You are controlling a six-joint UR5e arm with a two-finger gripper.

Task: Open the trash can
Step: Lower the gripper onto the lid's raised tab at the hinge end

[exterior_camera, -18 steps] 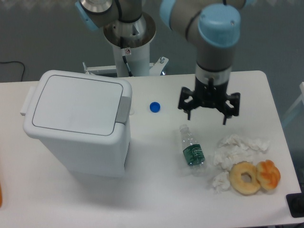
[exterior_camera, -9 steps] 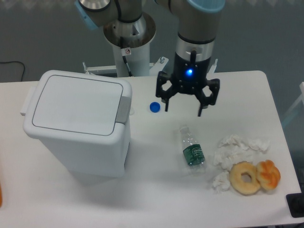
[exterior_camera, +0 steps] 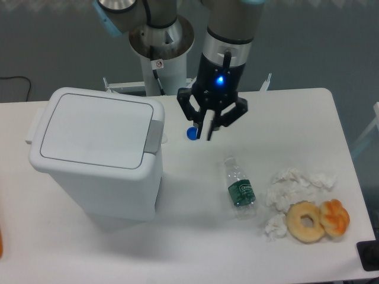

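The arm reached down from the top of the view, wrist vertical with a blue light glowing, and its gripper (exterior_camera: 204,131) hung with fingers drawn nearly together on nothing, just right of the trash can (exterior_camera: 98,154). The trash can stood on the left part of the table (exterior_camera: 195,248), lid flat and closed, grey push tab (exterior_camera: 154,137) facing the gripper. One blue bottle cap (exterior_camera: 191,134) lay partly behind the fingers. Further right lay one plastic bottle (exterior_camera: 239,185), a cluster of crumpled tissues (exterior_camera: 293,192), one doughnut (exterior_camera: 305,222) and one orange pastry (exterior_camera: 335,218)

Robotics lab, arm bolted to a pedestal (exterior_camera: 161,65), plain white table (exterior_camera: 308,112), grey floor behind
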